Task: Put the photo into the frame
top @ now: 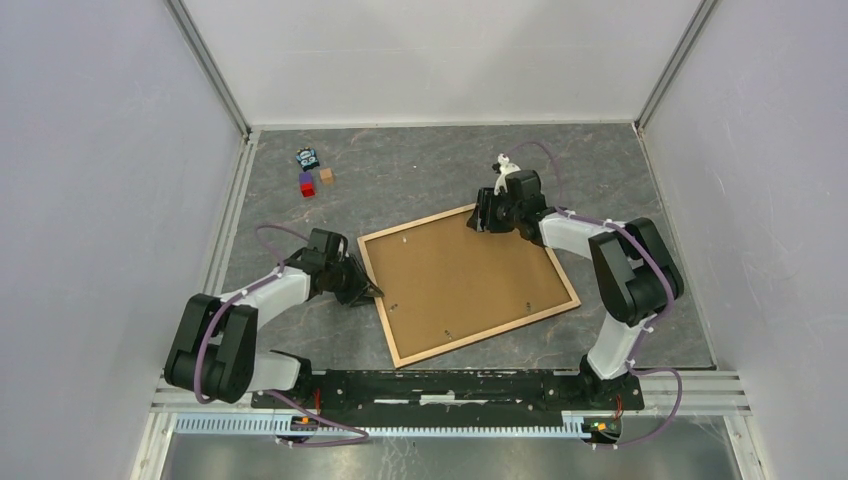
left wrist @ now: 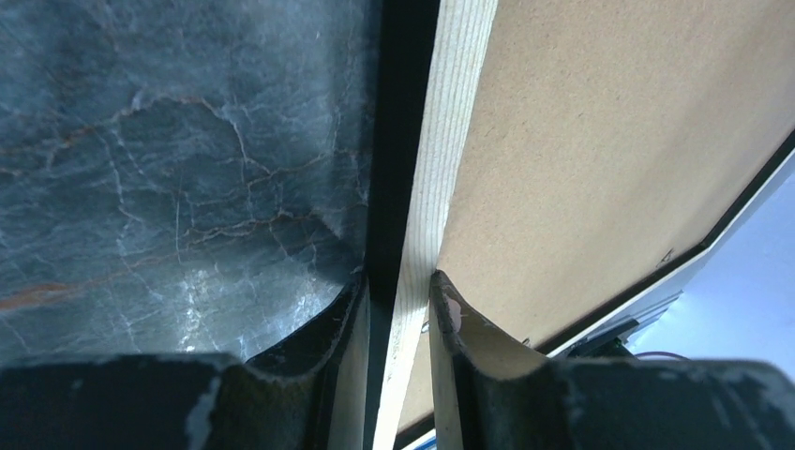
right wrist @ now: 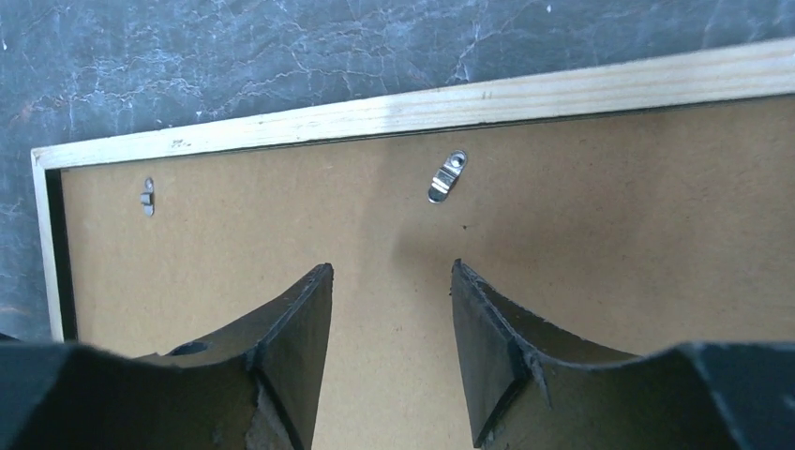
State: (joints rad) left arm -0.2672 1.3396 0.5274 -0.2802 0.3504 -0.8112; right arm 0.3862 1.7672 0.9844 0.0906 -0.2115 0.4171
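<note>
The frame (top: 415,224) lies back-up on the dark marble table, its light wood rails around a brown backing board (top: 465,280). My left gripper (top: 372,292) is shut on the frame's left rail (left wrist: 441,141), one finger on each side of the wood. Over the board's far side my right gripper (top: 483,222) hangs open, nothing between its fingers (right wrist: 391,270). Just ahead of it a metal turn clip (right wrist: 447,176) sits beside the far rail (right wrist: 422,111), and a second clip (right wrist: 147,196) is near a corner. The photo is hidden from view.
Small items sit at the back left of the table (top: 420,165): a blue-black toy (top: 307,157), a purple and red block (top: 307,184) and a brown cube (top: 326,175). White walls close in on three sides.
</note>
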